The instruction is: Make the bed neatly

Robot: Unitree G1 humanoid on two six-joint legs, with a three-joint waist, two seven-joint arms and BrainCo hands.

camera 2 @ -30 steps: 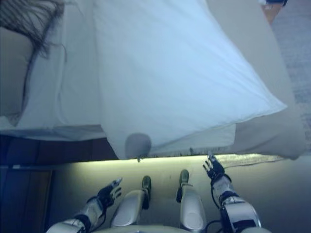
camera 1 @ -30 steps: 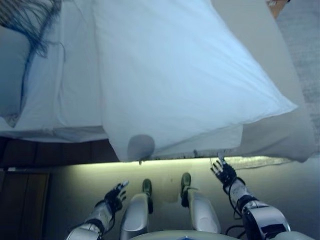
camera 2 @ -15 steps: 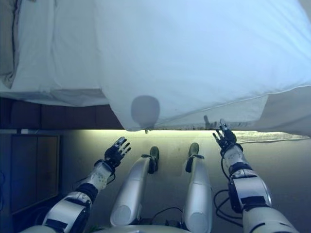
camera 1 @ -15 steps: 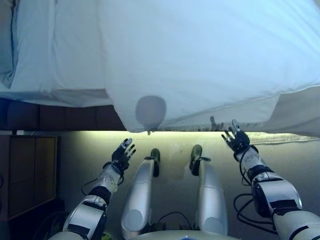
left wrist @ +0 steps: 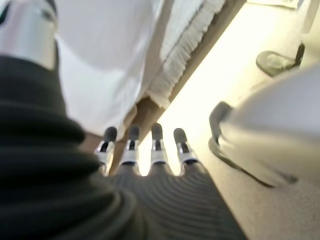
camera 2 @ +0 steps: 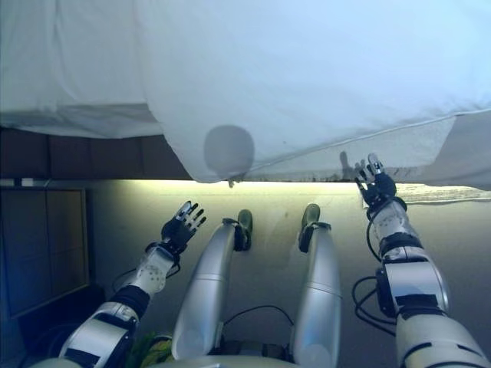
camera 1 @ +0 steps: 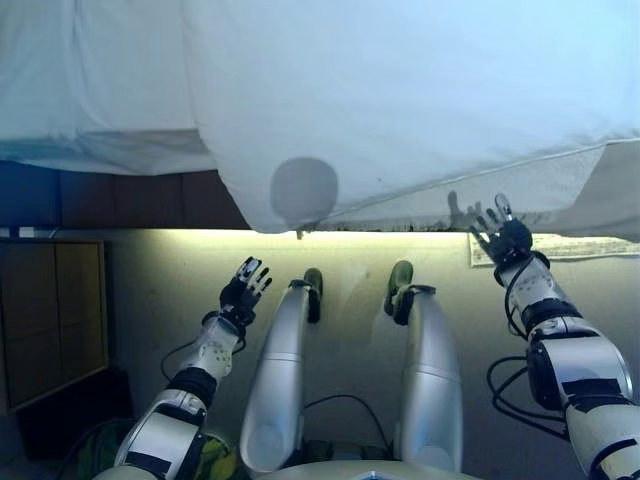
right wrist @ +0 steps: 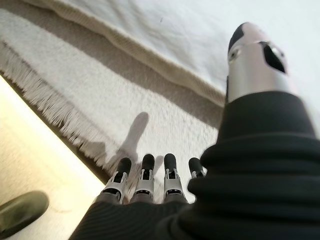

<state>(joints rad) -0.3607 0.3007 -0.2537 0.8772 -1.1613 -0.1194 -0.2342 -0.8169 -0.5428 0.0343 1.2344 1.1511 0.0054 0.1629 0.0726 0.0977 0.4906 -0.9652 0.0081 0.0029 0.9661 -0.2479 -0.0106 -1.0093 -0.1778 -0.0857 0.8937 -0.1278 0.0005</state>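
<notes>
The bed (camera 1: 120, 190) spans the far side of the scene from 10 to 2 o'clock. The duvet (camera 1: 400, 90) lies on top of it, its near edge hanging over the bed's side at 12 o'clock. A sheet (camera 1: 90, 80) lies on the bed at 10 o'clock, left of the duvet and partly under it. A fringed blanket (camera 1: 530, 185) lies beneath the duvet's edge at 1 o'clock. A cabinet (camera 1: 50, 320) stands on the floor (camera 1: 350, 330) at 9 o'clock, nearer than the bed. The left hand (camera 1: 243, 292) is over the floor at 11 o'clock, apart from the bed. The right hand (camera 1: 503, 236) is at 1 o'clock, just beside the blanket's fringe.
</notes>
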